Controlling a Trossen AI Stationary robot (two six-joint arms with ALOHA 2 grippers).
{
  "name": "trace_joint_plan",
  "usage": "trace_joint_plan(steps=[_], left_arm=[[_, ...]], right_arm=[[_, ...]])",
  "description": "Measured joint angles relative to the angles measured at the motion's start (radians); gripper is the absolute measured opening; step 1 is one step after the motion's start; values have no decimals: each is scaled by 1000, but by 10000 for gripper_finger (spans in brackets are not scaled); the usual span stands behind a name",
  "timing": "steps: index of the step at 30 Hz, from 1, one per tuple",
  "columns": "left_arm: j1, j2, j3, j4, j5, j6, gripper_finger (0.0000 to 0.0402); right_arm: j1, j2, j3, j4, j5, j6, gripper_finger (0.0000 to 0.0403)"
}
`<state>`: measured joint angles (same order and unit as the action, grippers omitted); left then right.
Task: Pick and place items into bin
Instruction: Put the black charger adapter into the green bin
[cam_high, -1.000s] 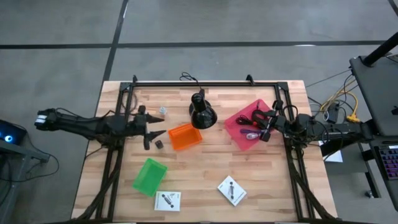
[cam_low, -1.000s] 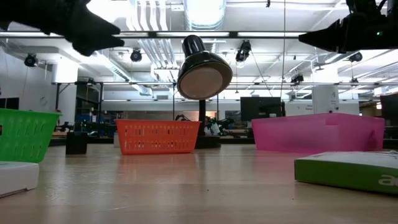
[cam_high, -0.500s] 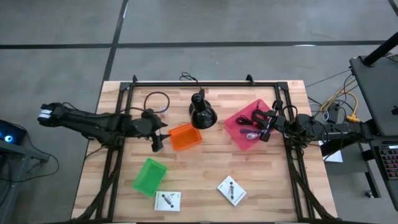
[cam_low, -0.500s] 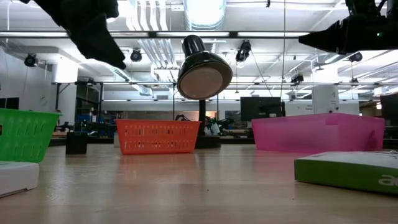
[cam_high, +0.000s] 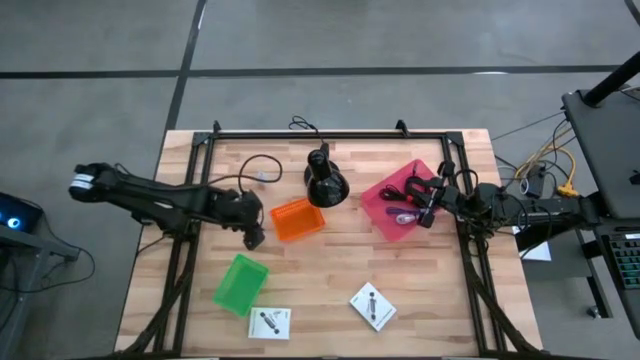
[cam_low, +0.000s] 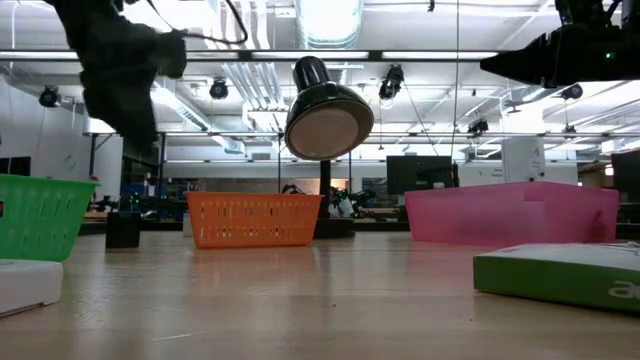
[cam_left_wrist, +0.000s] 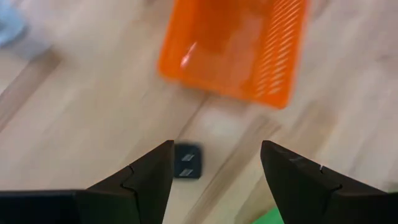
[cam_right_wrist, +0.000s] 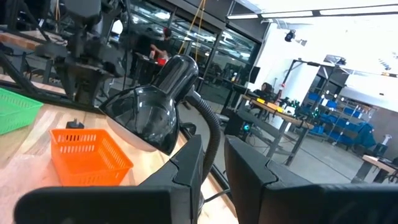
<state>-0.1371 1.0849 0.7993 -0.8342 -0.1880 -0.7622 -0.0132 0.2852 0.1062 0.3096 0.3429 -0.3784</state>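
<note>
A tiny dark cube (cam_left_wrist: 187, 169) lies flat on the wood just off the orange bin's (cam_high: 298, 218) left corner; it also shows in the low view (cam_low: 122, 230). My left gripper (cam_left_wrist: 214, 146) hangs above it, open and pointing down, a finger to either side and clear of it (cam_high: 252, 238). My left arm's black cable (cam_high: 250, 165) loops above the table near the far left. Two white cards (cam_high: 269, 322) (cam_high: 373, 306) lie near the front edge. My right gripper (cam_high: 425, 202) waits over the pink bin (cam_high: 385, 222), which holds black cables and a purple cord (cam_high: 403, 213); its fingers are close together (cam_right_wrist: 214, 149).
A black lamp (cam_high: 325, 180) stands behind the orange bin, its shade over the middle of the table. A green bin (cam_high: 240, 283) sits near the front left. A black frame rail (cam_high: 330, 134) runs along the far edge. Bare wood lies between the bins.
My left gripper has moved from beside the cube down and slightly toward the table's near edge, and has tipped from roughly level to pointing down over the cube. The arm's looped cable behind it has come into sight. The right arm has kept still.
</note>
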Motion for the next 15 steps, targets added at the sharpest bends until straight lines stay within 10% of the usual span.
trace_joint_plan(steps=[15], left_arm=[[0,202,38,-127,34,-96,224]], right_arm=[[0,0,0,-11,-1,0,57]])
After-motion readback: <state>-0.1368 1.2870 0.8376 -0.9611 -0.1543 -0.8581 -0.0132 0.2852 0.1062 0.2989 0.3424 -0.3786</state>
